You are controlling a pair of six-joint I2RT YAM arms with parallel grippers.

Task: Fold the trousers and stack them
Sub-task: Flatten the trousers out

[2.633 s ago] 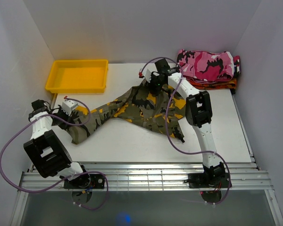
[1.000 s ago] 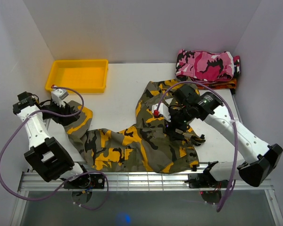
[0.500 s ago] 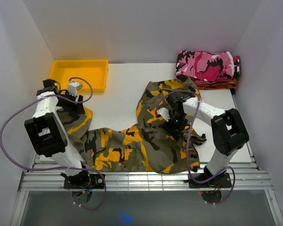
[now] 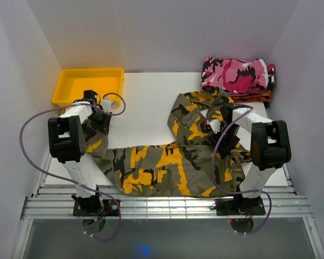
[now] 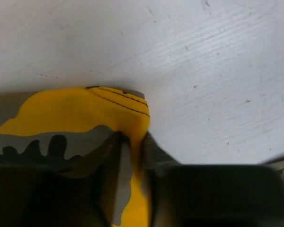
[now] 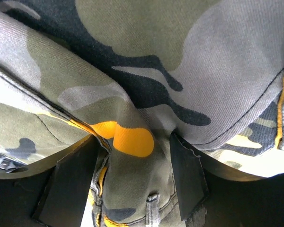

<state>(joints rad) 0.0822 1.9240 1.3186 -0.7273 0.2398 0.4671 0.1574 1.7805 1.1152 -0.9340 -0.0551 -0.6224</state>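
**A:** What is the left gripper (image 5: 132, 142) doing?

**B:** It is clenched on a yellow-orange fold of the trousers (image 4: 167, 167), and the bare white table (image 5: 203, 71) shows just past the pinch. From above, it sits just in front of the yellow tray (image 4: 59, 89), near the tray's right front corner.

**A:** And the right gripper (image 6: 135, 142)?

**B:** It is grasping too. A bunched ridge of the camouflage cloth is squeezed between its two dark fingers (image 6: 187, 177). That gripper is well to the right of the tray and a little nearer the arm bases.

**A:** Where do the trousers lie?

**B:** They are spread on the table in front of the tray and to its right. One leg runs from the left pinch toward the near edge. The cloth then crosses rightward and turns back up under the right gripper.

**A:** Is there anything else on the table?

**B:** A folded pink, white and black camouflage garment (image 4: 235, 74) lies far to the right of the tray, level with it. It rests on an orange-red garment (image 4: 254, 97).
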